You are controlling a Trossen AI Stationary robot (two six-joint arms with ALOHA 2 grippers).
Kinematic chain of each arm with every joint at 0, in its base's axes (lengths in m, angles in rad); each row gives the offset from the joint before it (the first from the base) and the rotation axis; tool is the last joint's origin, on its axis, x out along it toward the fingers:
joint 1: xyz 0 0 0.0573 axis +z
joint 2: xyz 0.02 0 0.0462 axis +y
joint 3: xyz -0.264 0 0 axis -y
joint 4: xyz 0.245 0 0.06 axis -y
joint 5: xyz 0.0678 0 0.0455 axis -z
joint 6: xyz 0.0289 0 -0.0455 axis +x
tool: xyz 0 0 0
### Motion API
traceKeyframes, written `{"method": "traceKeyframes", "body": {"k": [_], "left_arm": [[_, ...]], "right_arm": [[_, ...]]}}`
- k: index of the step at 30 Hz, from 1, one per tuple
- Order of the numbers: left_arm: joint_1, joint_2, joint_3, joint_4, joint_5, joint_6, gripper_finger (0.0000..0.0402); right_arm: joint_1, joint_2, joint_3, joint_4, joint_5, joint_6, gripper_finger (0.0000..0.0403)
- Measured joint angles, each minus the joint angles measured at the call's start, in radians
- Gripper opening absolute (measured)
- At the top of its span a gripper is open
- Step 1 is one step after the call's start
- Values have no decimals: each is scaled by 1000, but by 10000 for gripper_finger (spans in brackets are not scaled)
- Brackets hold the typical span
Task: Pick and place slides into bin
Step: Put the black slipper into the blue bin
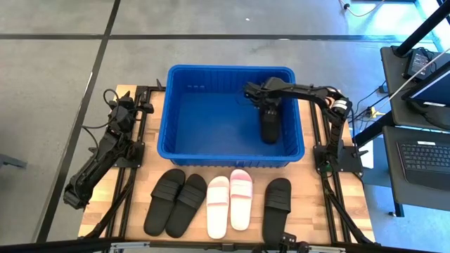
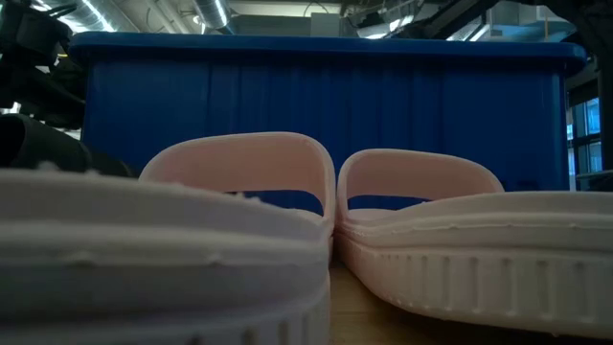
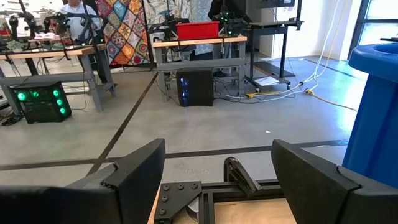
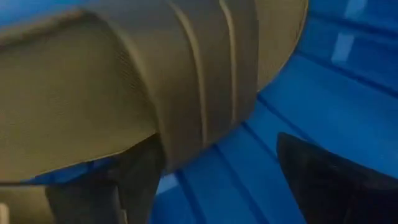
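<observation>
Two claws show. Right claw (image 1: 269,112) hangs inside the bin (image 1: 176,119), fingers spread, a black slide (image 1: 269,128) under it on the blue floor by the right wall. Left claw (image 1: 144,107) waits open at the worktop's (image 1: 309,211) left edge. Five slides line the front edge: three black (image 1: 176,202), two pale pink (image 1: 230,200). Grey concrete floor with dark lines surrounds.

One slide (image 1: 269,126) lies in the bin (image 1: 179,144), toward its right wall. Five slides (image 1: 218,205) line the table's (image 1: 320,211) front edge, before the bin.
</observation>
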Motion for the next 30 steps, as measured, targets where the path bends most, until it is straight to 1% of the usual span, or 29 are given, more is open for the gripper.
{"method": "traceKeyframes", "body": {"k": [4, 8, 10, 12, 14, 16, 20, 26, 30], "left_arm": [[0, 0, 0, 0, 0, 0, 290], [0, 0, 0, 0, 0, 0, 290], [0, 0, 0, 0, 0, 0, 290], [0, 0, 0, 0, 0, 0, 290], [0, 0, 0, 0, 0, 0, 290], [0, 0, 0, 0, 0, 0, 290], [0, 0, 0, 0, 0, 0, 290], [0, 0, 0, 0, 0, 0, 290], [0, 0, 0, 0, 0, 0, 290]], "right_arm": [[0, 0, 83, -76, -127, 31, 305], [0, 0, 164, -130, -190, 49, 305], [0, 0, 203, -145, -255, 48, 305], [0, 0, 232, -133, -362, 31, 305], [1, 0, 243, -84, -469, 22, 305], [8, 0, 234, 1, -526, 22, 305], [36, 9, 189, 124, -555, -3, 305], [90, 56, 117, 150, -555, -76, 305], [102, 82, 59, 160, -554, -85, 305]]}}
